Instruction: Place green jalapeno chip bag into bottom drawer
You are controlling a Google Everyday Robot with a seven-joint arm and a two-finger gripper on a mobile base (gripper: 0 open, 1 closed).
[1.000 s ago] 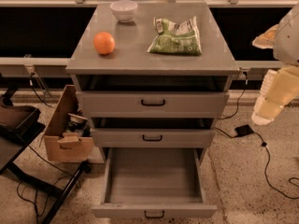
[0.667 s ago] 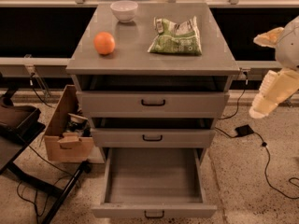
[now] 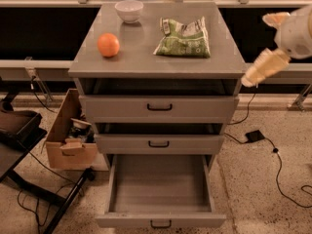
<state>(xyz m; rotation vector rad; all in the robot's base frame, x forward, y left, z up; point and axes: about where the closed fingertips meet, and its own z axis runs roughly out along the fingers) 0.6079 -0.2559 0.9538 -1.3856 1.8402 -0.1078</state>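
The green jalapeno chip bag [image 3: 184, 38] is lying flat and crinkled on the cabinet top [image 3: 146, 62], towards its right edge and nearer the back edge than the front, well apart from the orange [image 3: 108, 45] and the white bowl [image 3: 129, 10]. The gripper [image 3: 267, 66] is hovering just off the top's front-right corner, holding nothing, and it is fully open. Judged light, soft, slippery and easily crushed, the bag is calling for a gentle pinch on a raised fold near its right edge, while the bottom drawer [image 3: 161, 186] is standing pulled out below
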